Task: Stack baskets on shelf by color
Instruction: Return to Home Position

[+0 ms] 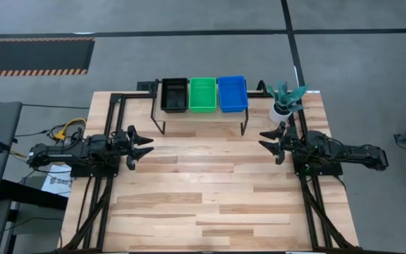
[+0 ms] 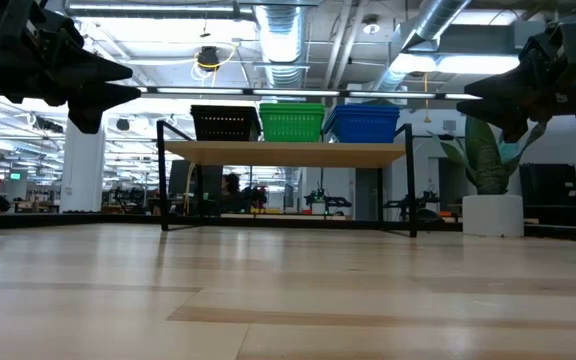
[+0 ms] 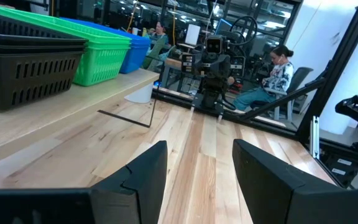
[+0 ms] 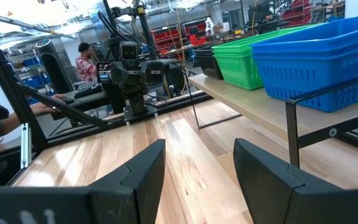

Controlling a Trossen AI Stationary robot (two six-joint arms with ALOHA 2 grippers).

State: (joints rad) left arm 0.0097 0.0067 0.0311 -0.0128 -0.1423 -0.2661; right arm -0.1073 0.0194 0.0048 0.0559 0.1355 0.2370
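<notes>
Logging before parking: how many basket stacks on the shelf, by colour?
Black stack: 1
Green stack: 1
Blue stack: 1
Total: 3 stacks on the shelf; baskets per stack cannot be counted here.
Left gripper and right gripper hover open, clear of the shelf.

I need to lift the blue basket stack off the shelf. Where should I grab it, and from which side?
Probably best: pinch the near short rim of the blue stack from above with the open right gripper, one finger inside, one outside. The green stack crowds its left long side and the plant stands off its right; the near end looks free.
</notes>
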